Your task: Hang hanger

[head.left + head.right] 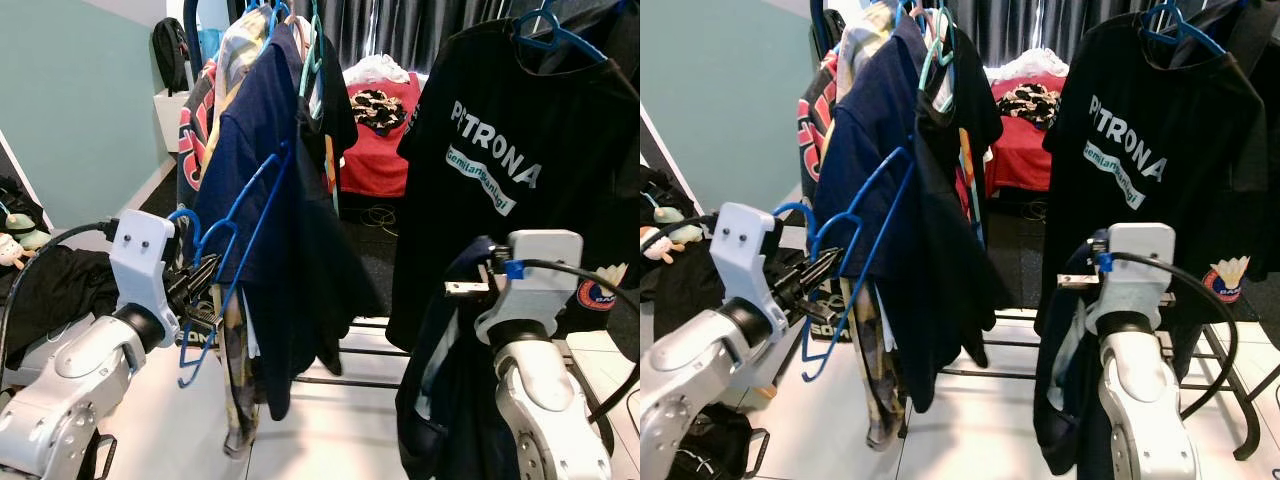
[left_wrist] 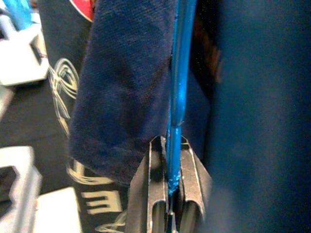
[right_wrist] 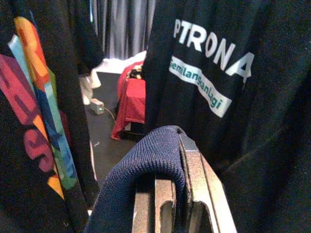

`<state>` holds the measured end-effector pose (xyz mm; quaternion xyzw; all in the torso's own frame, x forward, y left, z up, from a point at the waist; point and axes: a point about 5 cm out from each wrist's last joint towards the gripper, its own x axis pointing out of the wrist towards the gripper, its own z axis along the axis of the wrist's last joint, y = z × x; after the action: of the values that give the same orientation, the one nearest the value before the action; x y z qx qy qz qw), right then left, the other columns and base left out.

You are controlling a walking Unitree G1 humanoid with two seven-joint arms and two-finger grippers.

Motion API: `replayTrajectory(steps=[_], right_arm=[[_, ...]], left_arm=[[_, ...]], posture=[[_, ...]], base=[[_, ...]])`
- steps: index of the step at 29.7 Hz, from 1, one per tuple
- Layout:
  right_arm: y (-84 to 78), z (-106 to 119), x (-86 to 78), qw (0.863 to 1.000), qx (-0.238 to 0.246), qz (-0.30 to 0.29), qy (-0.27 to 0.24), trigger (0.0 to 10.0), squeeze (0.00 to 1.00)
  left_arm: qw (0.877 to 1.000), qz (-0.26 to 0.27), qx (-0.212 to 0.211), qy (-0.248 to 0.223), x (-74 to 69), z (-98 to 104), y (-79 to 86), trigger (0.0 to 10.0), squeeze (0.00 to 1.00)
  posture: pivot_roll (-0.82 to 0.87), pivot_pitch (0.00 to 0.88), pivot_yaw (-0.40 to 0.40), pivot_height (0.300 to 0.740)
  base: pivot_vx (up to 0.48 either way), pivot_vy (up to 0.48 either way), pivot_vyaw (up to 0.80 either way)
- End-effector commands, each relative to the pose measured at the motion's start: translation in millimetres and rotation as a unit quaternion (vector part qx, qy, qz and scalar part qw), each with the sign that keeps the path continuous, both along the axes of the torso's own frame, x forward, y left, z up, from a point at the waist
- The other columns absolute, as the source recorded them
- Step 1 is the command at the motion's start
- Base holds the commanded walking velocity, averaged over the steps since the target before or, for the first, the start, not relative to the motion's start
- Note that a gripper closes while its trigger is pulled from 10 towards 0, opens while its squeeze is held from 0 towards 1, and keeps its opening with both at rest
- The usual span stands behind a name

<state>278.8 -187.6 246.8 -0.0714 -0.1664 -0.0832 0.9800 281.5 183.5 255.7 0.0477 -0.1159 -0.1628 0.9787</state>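
Note:
My left gripper (image 1: 205, 290) is shut on a blue plastic hanger (image 1: 236, 240), whose bar runs up between the pads (image 2: 171, 170) in the left wrist view. The hanger sits tilted against a dark navy shirt (image 1: 265, 210) on the crowded rail, its hook (image 1: 183, 220) near my wrist. My right gripper (image 3: 177, 194) is shut on a navy knitted garment (image 3: 146, 170) that hangs down beside the right arm (image 1: 450, 390). A black shirt printed PETRONA (image 1: 500, 160) hangs on another blue hanger (image 1: 550, 35) just beyond the right arm.
Several garments (image 1: 240, 60) hang packed on the rail at left. A red cloth pile (image 1: 375, 140) lies behind, before dark curtains. Black rack bars (image 1: 350, 350) cross low over the white floor. Dark clothes and soft toys (image 1: 20, 240) sit by the teal wall.

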Motion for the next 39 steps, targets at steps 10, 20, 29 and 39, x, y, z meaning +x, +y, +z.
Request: replayTrajectory(steps=[10, 20, 29, 39], right_arm=[[4.4, 5.5, 1.8, 1.0, -0.005, 0.001, -0.024, 10.0, 0.0], [6.0, 4.8, 4.5, 1.0, -0.004, 0.002, -0.025, 10.0, 0.0], [6.0, 4.4, 6.2, 1.0, 0.0, 0.002, -0.022, 10.0, 0.0], [5.5, 4.3, 10.4, 1.0, 0.005, 0.005, -0.018, 10.0, 0.0]], left_arm=[[1.0, 0.015, 0.004, -0.01, 5.0, -2.5, -5.4, 10.0, 0.0], [1.0, 0.019, 0.005, -0.018, 4.3, -2.3, -7.0, 10.0, 0.0], [1.0, 0.018, 0.006, -0.019, 5.8, -2.3, -7.8, 10.0, 0.0], [1.0, 0.014, 0.008, -0.011, 6.6, -5.5, -9.5, 10.0, 0.0]], posture=[[-0.08, 0.171, -0.004, 0.74], [-0.07, 0.174, -0.003, 0.74], [-0.07, 0.173, -0.002, 0.74], [-0.07, 0.169, -0.005, 0.74]], base=[[-0.304, 0.0, 0.0], [-0.466, 0.0, 0.0], [-0.454, 0.0, 0.0], [0.0, 0.0, -0.49]])
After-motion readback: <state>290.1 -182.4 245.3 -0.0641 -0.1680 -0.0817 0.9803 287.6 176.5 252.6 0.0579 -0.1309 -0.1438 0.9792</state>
